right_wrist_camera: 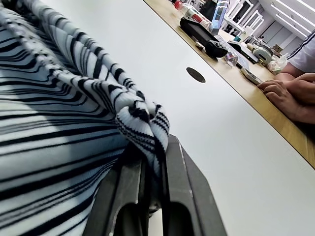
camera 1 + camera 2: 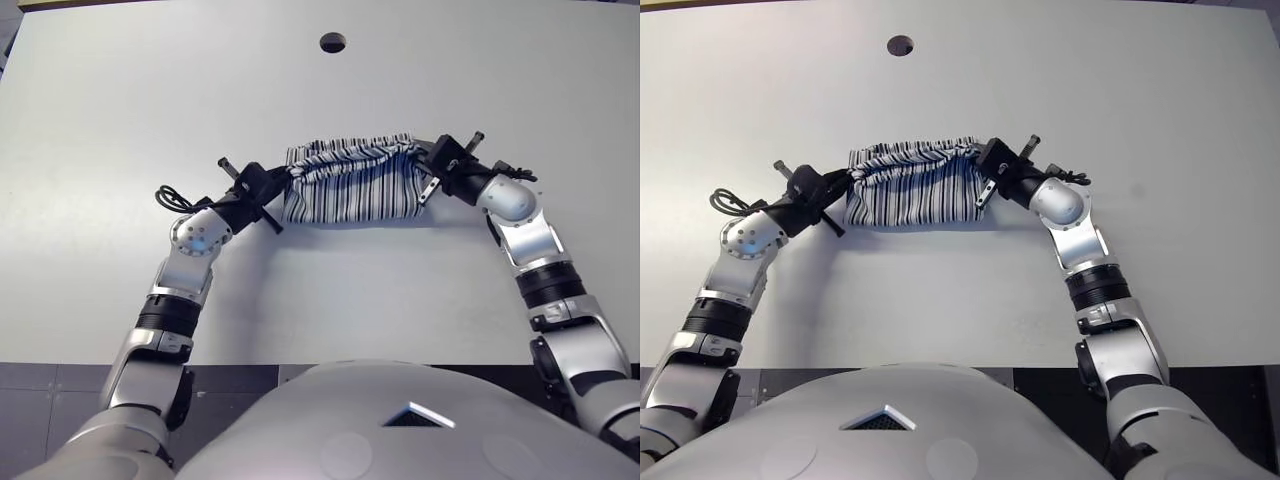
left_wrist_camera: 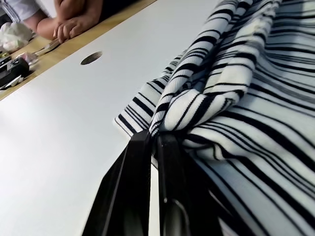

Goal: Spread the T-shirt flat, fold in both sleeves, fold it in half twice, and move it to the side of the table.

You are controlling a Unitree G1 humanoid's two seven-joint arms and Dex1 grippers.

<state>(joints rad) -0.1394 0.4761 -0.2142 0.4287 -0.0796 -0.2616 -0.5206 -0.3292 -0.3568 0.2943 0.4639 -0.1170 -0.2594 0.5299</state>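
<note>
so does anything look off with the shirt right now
The striped T-shirt is bunched and rumpled along its far edge, not flat, with left gripper and right gripper jaws shut on its ends.

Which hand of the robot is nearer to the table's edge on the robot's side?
Left, slightly. The left hand grips the T-shirt at its left end, closer to that edge; the right hand grips its right end farther up the table.

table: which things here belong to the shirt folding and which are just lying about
Job: T-shirt; left hand and right hand, both shut on it; table.
Lying about: black case and clutter on the wooden desk beyond.
</note>
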